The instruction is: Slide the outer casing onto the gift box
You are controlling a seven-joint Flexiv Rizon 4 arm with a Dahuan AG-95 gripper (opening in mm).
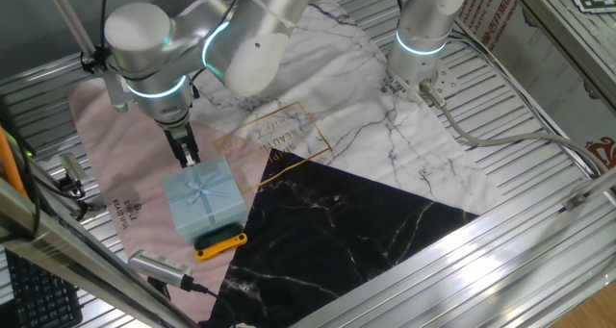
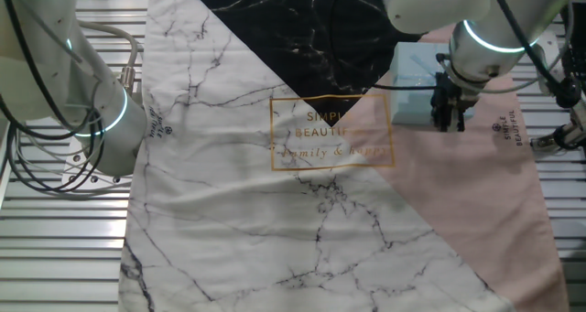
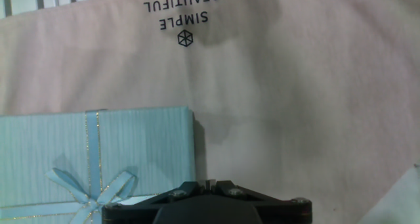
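The outer casing (image 1: 204, 197), pale blue with a ribbon bow on top, lies flat on the pink part of the cloth. It also shows in the other fixed view (image 2: 417, 72) and at the lower left of the hand view (image 3: 98, 155). The gift box, with its dark interior and red-orange item, does not show in any view. My gripper (image 1: 190, 159) points down at the casing's far edge, fingers closed together and holding nothing. In the other fixed view my gripper (image 2: 449, 120) stands right beside the casing. In the hand view my gripper (image 3: 207, 182) is just right of the casing's corner.
A yellow-and-black bar (image 1: 221, 241) lies just in front of the casing. A silver camera is mounted above the cloth's near edge. A second arm's base (image 1: 423, 39) stands at the back. The cloth (image 2: 320, 211) has pink, white-marble and black-marble parts on a slatted metal table.
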